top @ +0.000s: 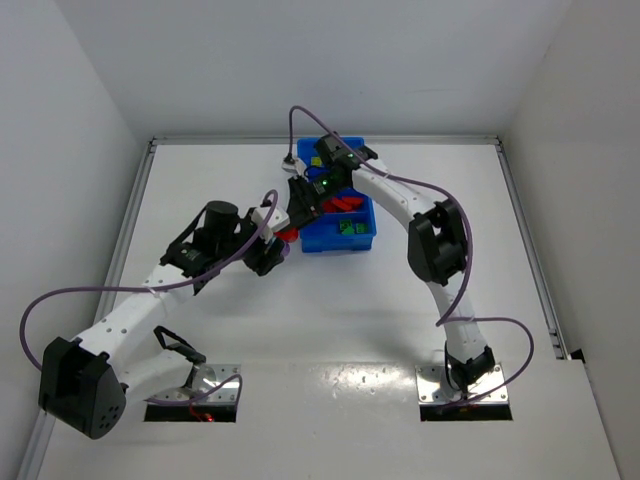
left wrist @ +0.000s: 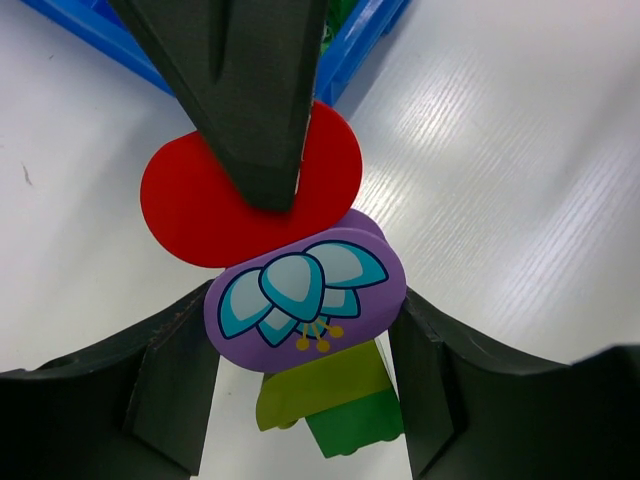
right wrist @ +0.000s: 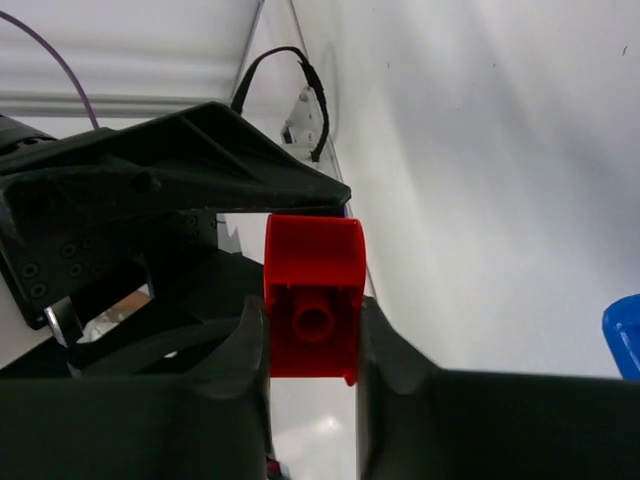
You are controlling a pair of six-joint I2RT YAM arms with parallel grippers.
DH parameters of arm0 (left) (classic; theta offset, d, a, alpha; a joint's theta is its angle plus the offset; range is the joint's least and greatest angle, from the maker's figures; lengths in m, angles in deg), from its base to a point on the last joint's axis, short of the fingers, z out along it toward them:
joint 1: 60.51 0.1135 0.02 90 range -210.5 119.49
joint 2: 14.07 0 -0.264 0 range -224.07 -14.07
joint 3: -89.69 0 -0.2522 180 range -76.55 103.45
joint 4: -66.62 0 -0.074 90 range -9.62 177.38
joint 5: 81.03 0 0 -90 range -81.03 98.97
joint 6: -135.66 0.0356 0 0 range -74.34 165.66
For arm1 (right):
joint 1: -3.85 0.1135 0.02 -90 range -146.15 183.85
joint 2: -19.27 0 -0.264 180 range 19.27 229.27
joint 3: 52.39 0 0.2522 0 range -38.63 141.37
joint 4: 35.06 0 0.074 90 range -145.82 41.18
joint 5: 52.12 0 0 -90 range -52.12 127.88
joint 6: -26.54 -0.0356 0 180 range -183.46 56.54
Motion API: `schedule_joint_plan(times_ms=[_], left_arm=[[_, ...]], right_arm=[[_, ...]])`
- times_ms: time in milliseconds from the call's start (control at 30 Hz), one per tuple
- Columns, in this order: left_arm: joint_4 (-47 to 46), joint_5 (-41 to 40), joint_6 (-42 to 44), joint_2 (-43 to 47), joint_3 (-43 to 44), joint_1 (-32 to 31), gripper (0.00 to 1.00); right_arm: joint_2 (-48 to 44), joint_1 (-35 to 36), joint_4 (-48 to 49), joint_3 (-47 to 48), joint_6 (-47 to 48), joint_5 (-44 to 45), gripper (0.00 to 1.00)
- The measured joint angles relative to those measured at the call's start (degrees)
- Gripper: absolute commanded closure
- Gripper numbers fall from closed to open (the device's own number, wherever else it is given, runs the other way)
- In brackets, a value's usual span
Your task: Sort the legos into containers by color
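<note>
Legos (top: 287, 235): right wrist shows red brick (right wrist: 313, 300) underside; left, flower brick (left wrist: 305, 295).

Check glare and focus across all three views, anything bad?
Top external: sharp, with mild glare patches on the table at the near edge. Left wrist: streaky sheen on the table, purple lego crisp. Right wrist: red lego in focus, backdrop bright and cluttered.

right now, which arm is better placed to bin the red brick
Right: right fingers grip the red brick beside the blue tray; left fingers hold the purple-topped cluster.
</note>
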Motion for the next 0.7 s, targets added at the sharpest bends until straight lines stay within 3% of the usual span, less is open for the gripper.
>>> schedule_joint_plan(times_ms=[367, 700], left_arm=[[-3.4, -0.9, 0.2, 0.7, 0.0, -0.1, 0.72], [-0.4, -0.5, 0.1, 1.8, -0.9, -0.1, 0.72]], right_arm=[[0.0, -1.7, -0.2, 2.6, -0.7, -1.0, 1.0], [-0.1, -13.5, -0.2, 4.2, 7.1, 12.2, 1.0]])
